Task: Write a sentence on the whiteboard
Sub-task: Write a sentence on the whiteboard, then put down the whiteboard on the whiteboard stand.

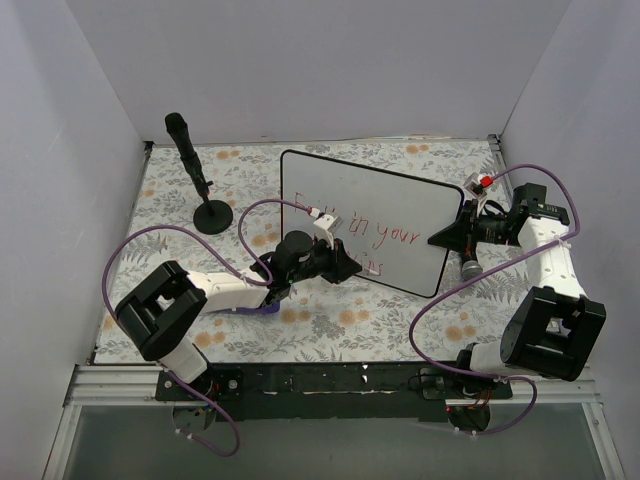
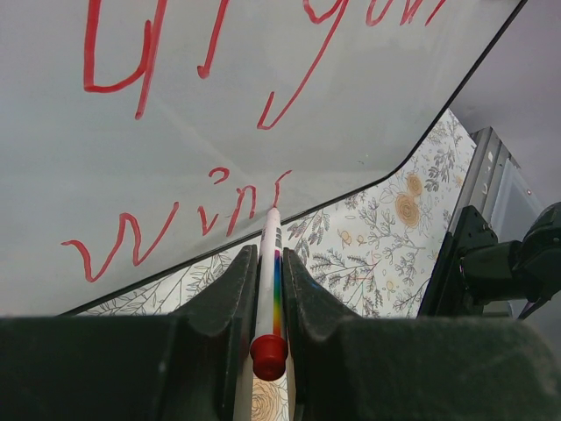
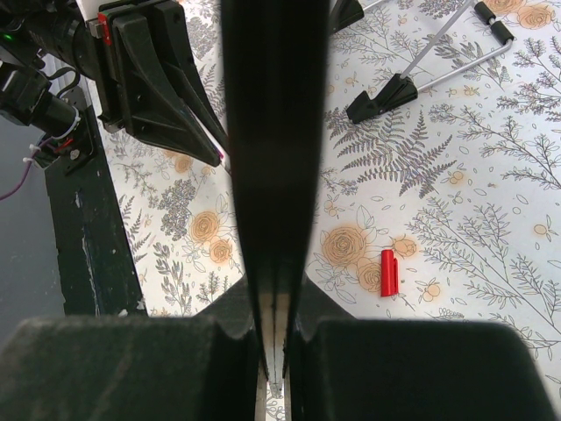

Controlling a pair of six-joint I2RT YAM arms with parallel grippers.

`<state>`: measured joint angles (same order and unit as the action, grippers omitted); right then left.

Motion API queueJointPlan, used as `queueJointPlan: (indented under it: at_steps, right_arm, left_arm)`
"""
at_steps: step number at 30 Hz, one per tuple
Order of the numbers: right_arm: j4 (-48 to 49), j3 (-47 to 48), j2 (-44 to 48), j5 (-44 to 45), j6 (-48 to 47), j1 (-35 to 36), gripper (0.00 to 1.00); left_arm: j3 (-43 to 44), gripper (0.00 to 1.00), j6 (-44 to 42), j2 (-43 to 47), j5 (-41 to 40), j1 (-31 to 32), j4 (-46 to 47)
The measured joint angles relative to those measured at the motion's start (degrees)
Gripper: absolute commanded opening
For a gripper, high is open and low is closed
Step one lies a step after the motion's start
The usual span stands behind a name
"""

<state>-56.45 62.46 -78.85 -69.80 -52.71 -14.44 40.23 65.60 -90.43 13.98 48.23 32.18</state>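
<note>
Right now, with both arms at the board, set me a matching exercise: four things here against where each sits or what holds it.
Things:
1. marker
2. whiteboard
3. red cap
4. black stand

Places:
A. lying loose on the floral cloth
B. edge clamped in the right gripper
C. standing upright at the far left
D. clamped in the left gripper, tip at the board

Pairs: 1-D, 2-B, 3-A, 4-C
</note>
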Motion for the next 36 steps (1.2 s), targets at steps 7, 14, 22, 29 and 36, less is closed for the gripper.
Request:
queueJointPlan:
  at_steps: [7, 14, 22, 29, 36]
  right_arm:
    - [0.02, 0.0, 0.0, 0.0, -0.02, 0.0, 0.01]
    - [0.13, 0.0, 0.0, 0.0, -0.24, 0.0, 0.01]
    - [-0.17, 0.0, 0.0, 0.0, 0.07, 0.0, 0.01]
    - [-0.92, 0.11, 0.0, -0.02, -0.44, 0.0, 0.01]
    - [-5.44, 4.7, -1.49, 1.33, -2.1, 0.33, 0.01]
  left_arm:
    - [0.0, 0.0, -0.22, 0.0, -0.26, 0.0, -0.42]
    - [-0.04, 0.0, -0.81, 0.22, -1.31, 0.0, -2.45]
    - [-0.11, 0.0, -1.18, 1.66, 0.63, -0.11, -2.12]
    - [-0.5, 0.0, -2.16, 14.23, 3.5, -0.66, -5.2]
    - [-0.5, 0.0, -6.32, 32.85, 3.54, -7.61, -16.37]
